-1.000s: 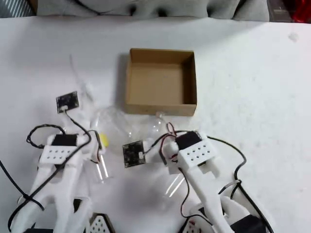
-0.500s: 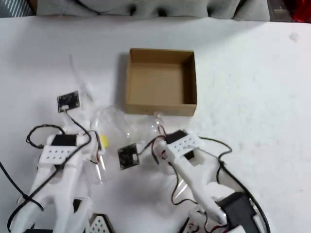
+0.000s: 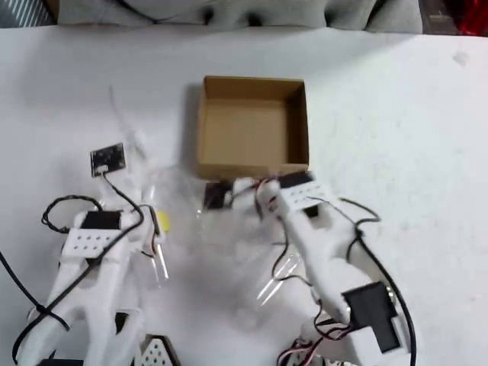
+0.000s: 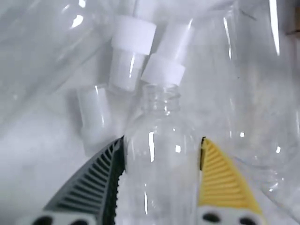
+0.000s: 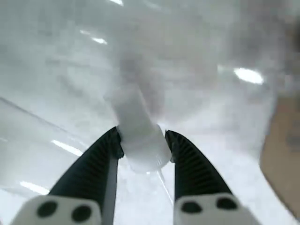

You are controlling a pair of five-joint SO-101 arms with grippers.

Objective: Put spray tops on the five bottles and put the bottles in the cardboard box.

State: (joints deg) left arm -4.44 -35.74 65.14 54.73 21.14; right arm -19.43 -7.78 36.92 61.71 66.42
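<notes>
The left pincer (image 4: 161,147) is clamped on a clear bottle (image 4: 159,178). Its grey finger and its yellow finger press on the two sides of the body, a little below the neck. The neck of this bottle is open and carries no top. Just past the neck lie two white tops (image 4: 133,51), between other clear bottles (image 4: 42,42) on the white table (image 3: 396,152). The right pincer (image 5: 143,138) is closed on a white spray top (image 5: 136,117). Both black fingers touch its collar, one on each side. In the high view the right pincer is just in front of the near wall of the cardboard box (image 3: 254,166).
</notes>
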